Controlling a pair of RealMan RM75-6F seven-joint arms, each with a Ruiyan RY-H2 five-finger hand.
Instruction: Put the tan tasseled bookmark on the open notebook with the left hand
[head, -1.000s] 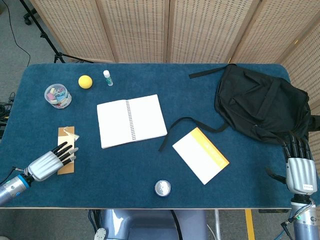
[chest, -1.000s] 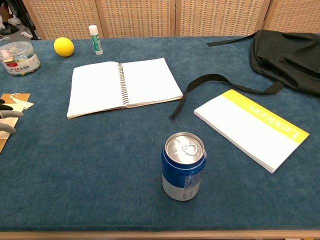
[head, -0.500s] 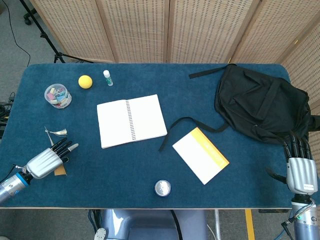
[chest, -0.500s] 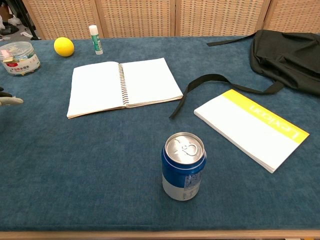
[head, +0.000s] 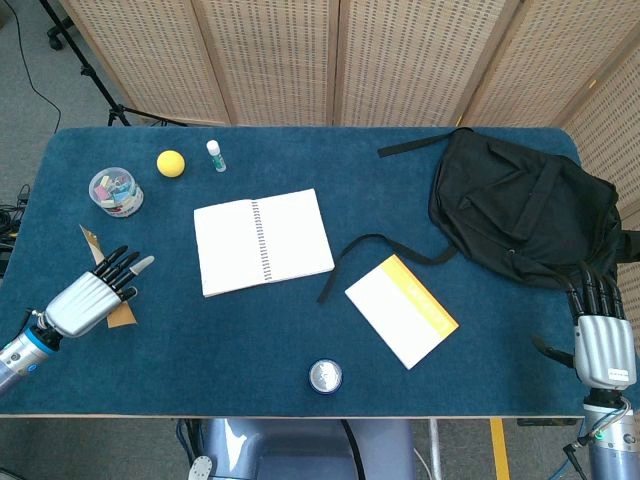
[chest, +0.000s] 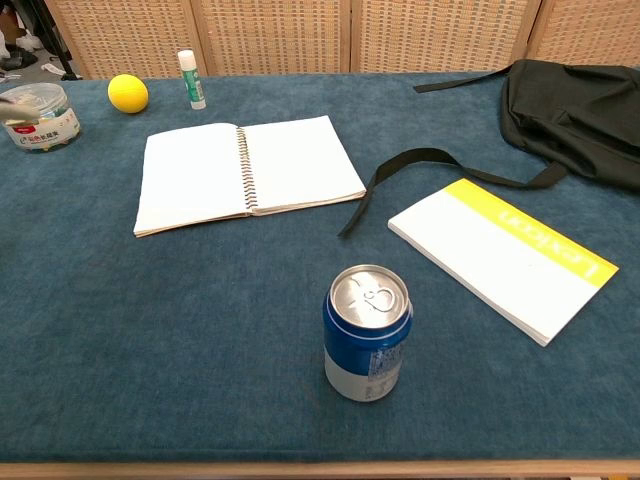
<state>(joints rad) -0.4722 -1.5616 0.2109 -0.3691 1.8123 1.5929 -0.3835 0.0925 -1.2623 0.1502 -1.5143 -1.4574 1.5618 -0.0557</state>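
Note:
The tan bookmark (head: 92, 241) is off the cloth and tilted, held in my left hand (head: 88, 298) near the table's front left. One tan corner sticks out above the fingers and another shows below them; I cannot make out the tassel. The open spiral notebook (head: 263, 241) lies flat with blank white pages to the right of that hand, well apart from it; the chest view also shows the notebook (chest: 250, 170). My right hand (head: 603, 338) is held above the table's right edge with its fingers straight and nothing in it.
A jar of clips (head: 116, 191), a yellow ball (head: 171, 163) and a glue stick (head: 216, 155) stand at the back left. A black backpack (head: 520, 205) fills the back right, its strap trailing toward a yellow-and-white pad (head: 402, 310). A blue can (chest: 367, 332) stands at the front centre.
The bookmark lay flat under my left fingers a second ago. The left hand has since lifted it off the cloth and tilted it, drifting toward the back. The right hand has not moved.

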